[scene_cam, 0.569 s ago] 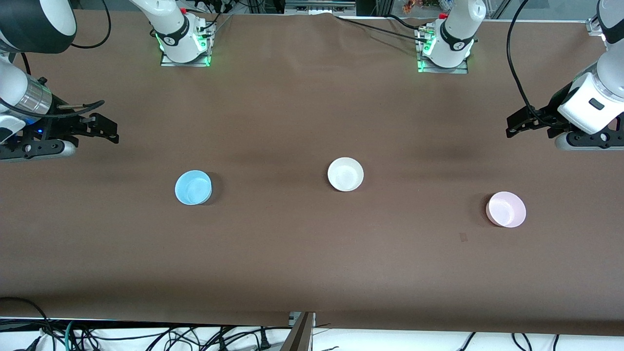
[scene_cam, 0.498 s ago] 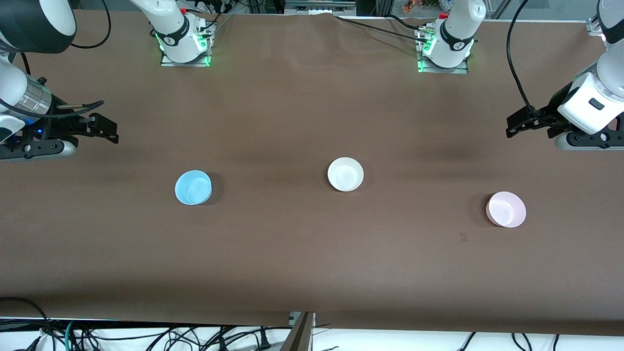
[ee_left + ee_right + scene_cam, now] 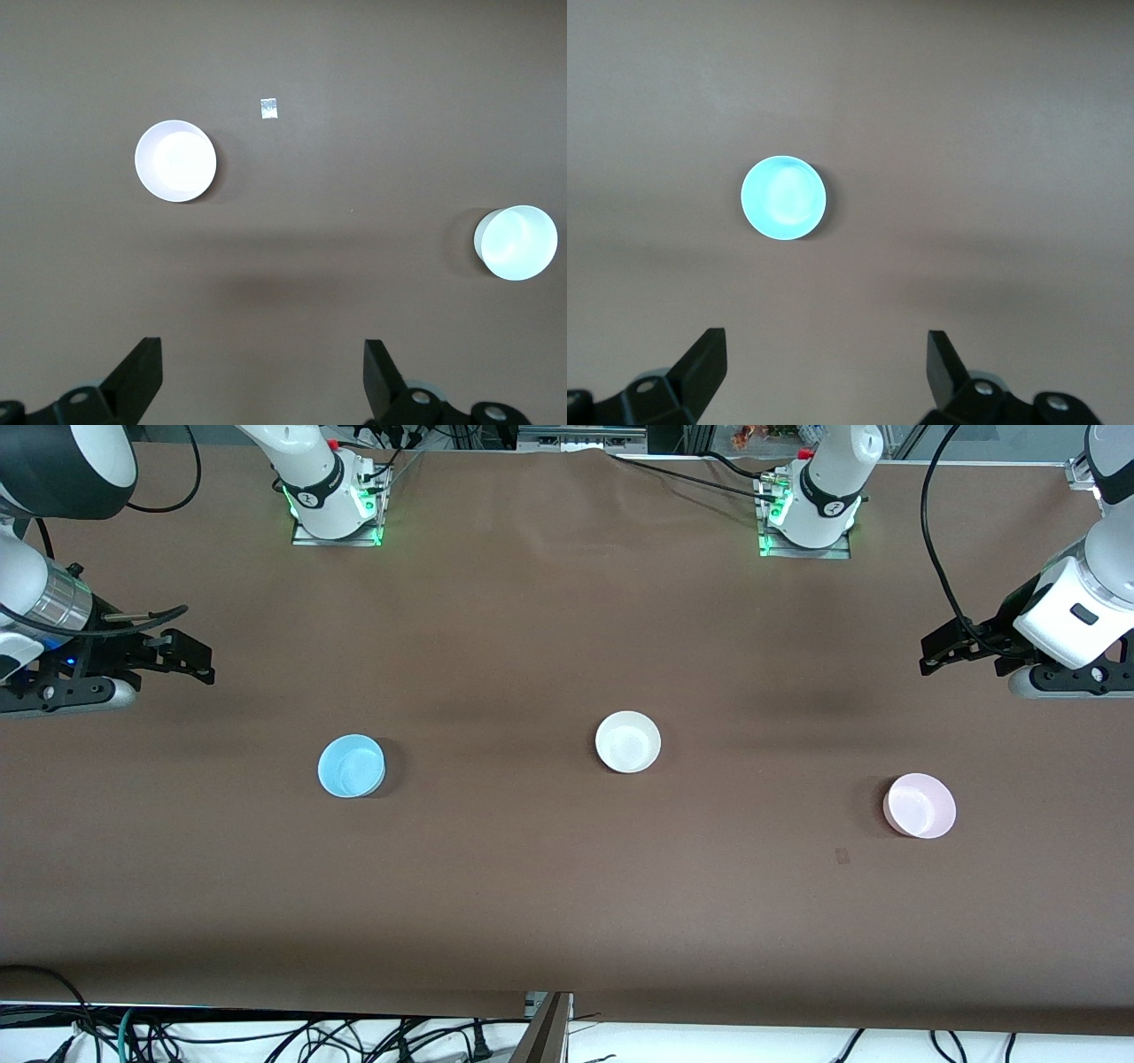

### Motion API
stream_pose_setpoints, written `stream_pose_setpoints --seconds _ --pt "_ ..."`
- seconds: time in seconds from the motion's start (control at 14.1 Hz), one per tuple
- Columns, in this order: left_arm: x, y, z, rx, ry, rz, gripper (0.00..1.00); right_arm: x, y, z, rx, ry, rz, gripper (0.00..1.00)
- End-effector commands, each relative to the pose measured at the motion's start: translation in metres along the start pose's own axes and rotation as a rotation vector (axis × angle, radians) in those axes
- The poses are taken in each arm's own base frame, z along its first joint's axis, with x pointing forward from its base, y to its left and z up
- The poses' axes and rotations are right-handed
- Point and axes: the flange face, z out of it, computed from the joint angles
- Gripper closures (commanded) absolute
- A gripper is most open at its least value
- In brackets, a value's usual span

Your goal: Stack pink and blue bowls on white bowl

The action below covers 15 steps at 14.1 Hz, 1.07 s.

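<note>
The white bowl (image 3: 628, 741) stands upright mid-table. The blue bowl (image 3: 352, 765) stands toward the right arm's end, and the pink bowl (image 3: 920, 805) toward the left arm's end, a little nearer the front camera. All three are apart and empty. My left gripper (image 3: 932, 654) is open and empty in the air over bare table at its end. Its wrist view shows the pink bowl (image 3: 175, 160) and the white bowl (image 3: 516, 243) past the open gripper (image 3: 263, 376). My right gripper (image 3: 202, 667) is open and empty over bare table at its end. Its wrist view shows the blue bowl (image 3: 783, 197) past the open gripper (image 3: 827, 372).
Brown cloth covers the table (image 3: 567, 895). A small tape mark (image 3: 842, 856) lies near the pink bowl, nearer the front camera. Cables hang past the table's front edge (image 3: 354, 1036). The arm bases (image 3: 332, 500) stand along the top.
</note>
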Motion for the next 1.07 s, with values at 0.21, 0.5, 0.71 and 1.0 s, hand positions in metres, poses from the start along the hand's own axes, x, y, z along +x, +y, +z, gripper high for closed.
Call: stream_pose_setpoints --seconds 0.21,0.5,0.71,1.0 --pt "0.003 0.0 -0.006 -0.012 -0.005 -0.01 0.0 -0.004 -0.002 -0.01 -0.014 0.002 0.002 0.0" --pt "0.005 -0.002 -0.001 -0.012 -0.013 -0.01 0.0 -0.003 -0.002 -0.012 -0.014 0.007 0.002 0.0" --pt "0.012 -0.006 0.01 -0.009 -0.032 -0.018 0.0 -0.004 -0.004 -0.013 -0.013 0.008 0.001 0.0" --pt "0.017 -0.031 0.017 -0.011 -0.044 -0.053 0.0 -0.005 -0.004 -0.014 -0.01 0.005 -0.002 0.0"
